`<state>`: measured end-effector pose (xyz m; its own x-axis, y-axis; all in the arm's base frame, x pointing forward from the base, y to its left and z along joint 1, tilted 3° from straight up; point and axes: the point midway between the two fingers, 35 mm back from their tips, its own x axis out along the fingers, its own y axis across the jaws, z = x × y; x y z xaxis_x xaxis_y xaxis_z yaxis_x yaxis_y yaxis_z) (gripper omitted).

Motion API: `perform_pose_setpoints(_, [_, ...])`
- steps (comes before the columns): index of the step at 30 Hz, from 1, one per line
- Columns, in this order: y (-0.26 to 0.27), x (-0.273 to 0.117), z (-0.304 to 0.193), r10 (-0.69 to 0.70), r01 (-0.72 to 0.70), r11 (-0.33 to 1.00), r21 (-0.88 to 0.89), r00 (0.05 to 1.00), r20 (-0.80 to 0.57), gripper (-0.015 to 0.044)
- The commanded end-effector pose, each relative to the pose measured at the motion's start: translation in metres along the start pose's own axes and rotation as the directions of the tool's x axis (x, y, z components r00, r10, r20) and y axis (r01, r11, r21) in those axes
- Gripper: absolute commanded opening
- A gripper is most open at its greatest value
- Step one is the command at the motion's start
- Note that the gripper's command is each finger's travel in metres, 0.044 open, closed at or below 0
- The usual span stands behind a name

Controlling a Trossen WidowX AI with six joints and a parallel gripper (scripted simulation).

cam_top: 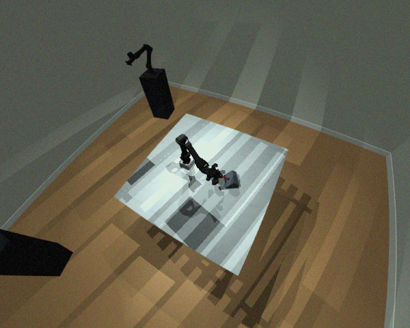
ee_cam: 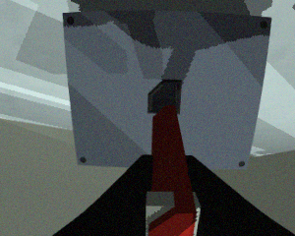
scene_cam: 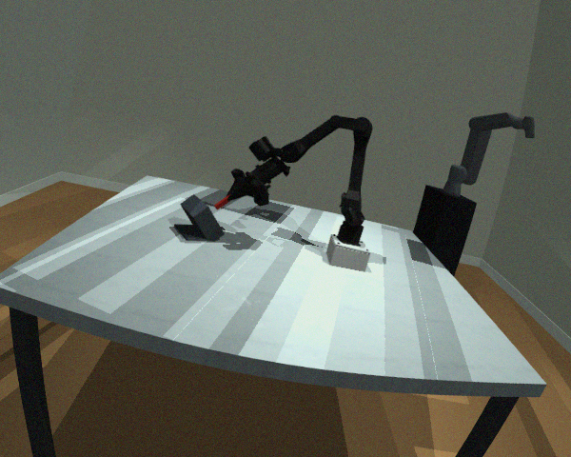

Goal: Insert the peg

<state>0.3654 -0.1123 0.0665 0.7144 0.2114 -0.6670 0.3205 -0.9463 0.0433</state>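
Observation:
My gripper (cam_top: 218,175) (scene_cam: 230,195) (ee_cam: 166,165) is shut on the red peg (cam_top: 224,176) (scene_cam: 221,202) (ee_cam: 168,138) and holds it above the table, tilted down toward the sloped panel. The dark grey panel (cam_top: 232,179) (scene_cam: 201,216) (ee_cam: 216,98) leans on the table. The hole (ee_cam: 161,97) in its face has flat sides and one slanted corner. In the wrist view the peg's far end overlaps the hole's lower edge. In the exterior view a gap shows between that end and the panel. The peg's end shape is not clear.
The pale table (cam_top: 254,152) (scene_cam: 364,319) carries striped shadows. The arm's light base block (scene_cam: 348,253) stands on it. A black pedestal (cam_top: 157,94) (scene_cam: 445,224) with another arm stands beyond the table. Another dark block (cam_top: 29,255) stands at the lower left in the top view.

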Motion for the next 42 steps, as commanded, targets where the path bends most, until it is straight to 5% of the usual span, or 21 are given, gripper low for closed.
perform_pose_setpoints(1, [0.0, 0.007, 0.001, -0.008, 0.008, 1.0, 0.007, 1.0, 0.001, 0.0])
perform_pose_setpoints(42, [-0.001, 0.02, 0.002, -0.009, 0.009, 1.0, 0.0, 1.0, -0.008, 0.0])
